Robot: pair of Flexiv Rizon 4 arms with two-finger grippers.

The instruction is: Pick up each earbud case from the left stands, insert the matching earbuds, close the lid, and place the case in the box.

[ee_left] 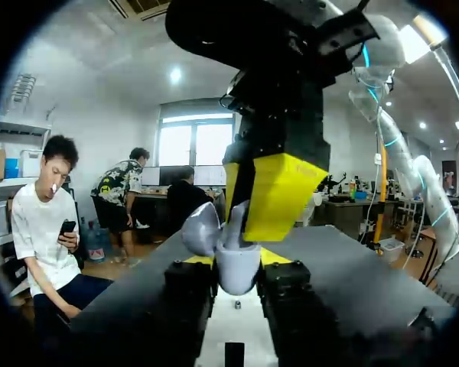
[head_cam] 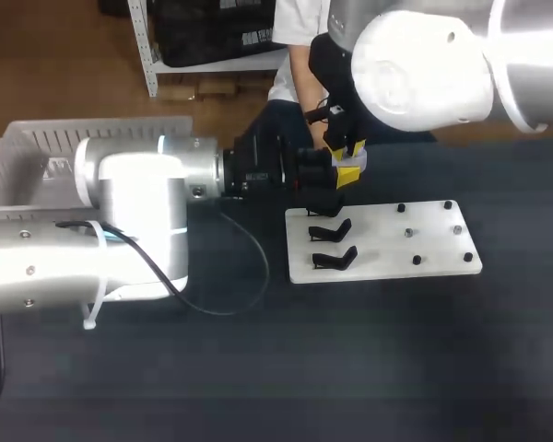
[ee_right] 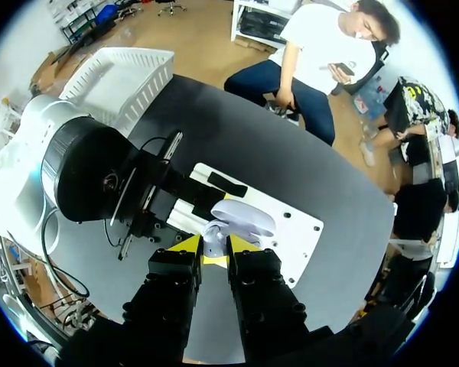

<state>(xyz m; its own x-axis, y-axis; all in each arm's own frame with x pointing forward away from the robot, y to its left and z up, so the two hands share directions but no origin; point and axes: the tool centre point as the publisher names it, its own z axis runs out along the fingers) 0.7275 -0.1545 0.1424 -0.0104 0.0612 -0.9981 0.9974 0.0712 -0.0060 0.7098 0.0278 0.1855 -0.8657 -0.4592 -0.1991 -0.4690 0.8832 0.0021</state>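
Head view: pale grey earbud case (ee_left: 237, 264) at centre mostly hidden behind left arm (head_cam: 138, 198) and right arm (head_cam: 424, 69); white slatted plastic basket (head_cam: 37, 152), upper left, cut off by frame edge.

Head camera overhead; wrist cameras close, both on the case (ee_left: 234, 266).

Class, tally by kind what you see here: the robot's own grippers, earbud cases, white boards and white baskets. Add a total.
Grippers: 2, left gripper, right gripper
earbud case: 1
white board: 1
white basket: 1
Total: 5
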